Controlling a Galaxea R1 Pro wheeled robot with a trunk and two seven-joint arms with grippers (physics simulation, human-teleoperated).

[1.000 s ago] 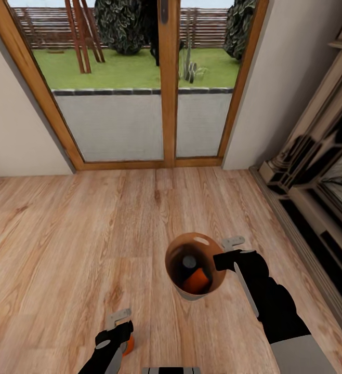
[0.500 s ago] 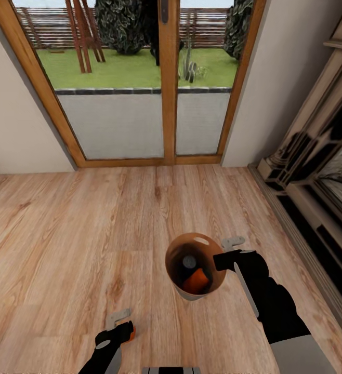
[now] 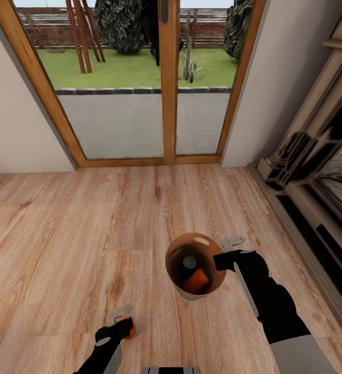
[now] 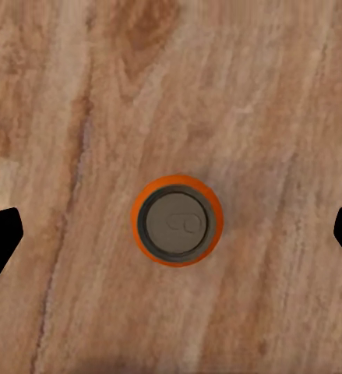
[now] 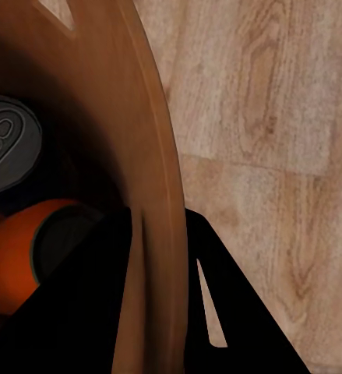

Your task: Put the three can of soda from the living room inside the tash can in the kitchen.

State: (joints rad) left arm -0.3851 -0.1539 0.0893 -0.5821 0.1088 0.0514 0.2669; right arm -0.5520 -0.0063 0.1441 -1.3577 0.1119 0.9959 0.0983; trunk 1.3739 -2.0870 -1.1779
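Tash can (image 3: pixel 196 266) held off living-room floor (image 3: pixel 62 234), two soda cans inside | right hand (image 3: pixel 224 258) pinching rim wall for carrying | third can (image 4: pixel 177 220) upright on floor | left hand (image 3: pixel 120 323) spread above it, likely for pickup

Floor: you see light wood plank floor (image 3: pixel 88 223).
Doors: wood-framed glass doors (image 3: pixel 163 83) ahead of you, sunlit lawn beyond.
Right: possibly a dark carved fireplace surround (image 3: pixel 316 171).
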